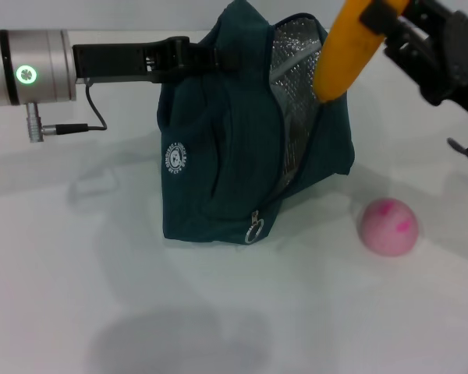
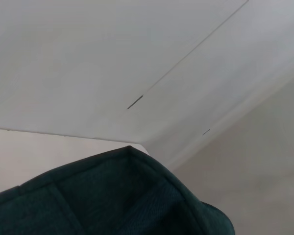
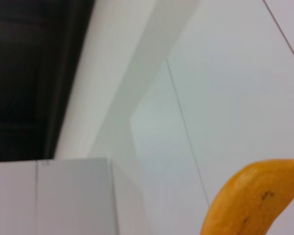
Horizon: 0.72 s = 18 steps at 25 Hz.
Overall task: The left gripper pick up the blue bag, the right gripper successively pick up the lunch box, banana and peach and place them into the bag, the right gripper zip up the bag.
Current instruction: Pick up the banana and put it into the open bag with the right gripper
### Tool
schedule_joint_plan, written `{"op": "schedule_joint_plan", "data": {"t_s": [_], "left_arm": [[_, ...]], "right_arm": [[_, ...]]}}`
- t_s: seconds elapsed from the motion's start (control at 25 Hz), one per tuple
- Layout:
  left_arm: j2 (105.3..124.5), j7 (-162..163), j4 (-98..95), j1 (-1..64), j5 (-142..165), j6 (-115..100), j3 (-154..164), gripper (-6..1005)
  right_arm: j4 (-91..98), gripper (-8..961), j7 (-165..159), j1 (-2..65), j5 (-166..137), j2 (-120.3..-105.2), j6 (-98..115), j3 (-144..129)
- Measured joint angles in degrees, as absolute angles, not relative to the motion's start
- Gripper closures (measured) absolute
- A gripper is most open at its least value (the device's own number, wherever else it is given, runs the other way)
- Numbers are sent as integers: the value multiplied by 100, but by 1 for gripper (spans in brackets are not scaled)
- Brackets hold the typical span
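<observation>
Head view: the left gripper point(image 1: 210, 56) pinches the dark teal fabric bag point(image 1: 218, 164) upright by its top, while the right gripper point(image 1: 390, 12), clamped on the long yellow-orange banana point(image 1: 345, 58), angles its lower end down into the foil-lined mouth; the pink round peach point(image 1: 388, 227) waits just beside the bag.

Left wrist view: teal fabric point(image 2: 112, 196) below, white surfaces above.

Right wrist view: the banana's point(image 3: 255, 200) end.

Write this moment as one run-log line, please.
left gripper: holds blue bag open | right gripper: lowering banana into bag | peach: on table

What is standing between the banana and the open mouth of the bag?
Nothing visible. The right hand holds the banana with its lower end already at the blue bag opening, which the left hand holds up. The peach lies aside.
</observation>
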<state>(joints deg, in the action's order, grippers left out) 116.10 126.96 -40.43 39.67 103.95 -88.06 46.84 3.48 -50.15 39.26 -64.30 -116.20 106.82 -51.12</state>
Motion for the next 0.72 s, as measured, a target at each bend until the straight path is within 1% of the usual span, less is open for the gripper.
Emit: {"op": "schedule_joint_plan", "data": {"t_s": [0.72], "left_arm": [[11567, 12699, -4043, 3991, 10388, -8730, 4676, 938]], "right_arm": [[-270, 537, -5028, 4083, -6776, -11628, 9551, -5413]]}}
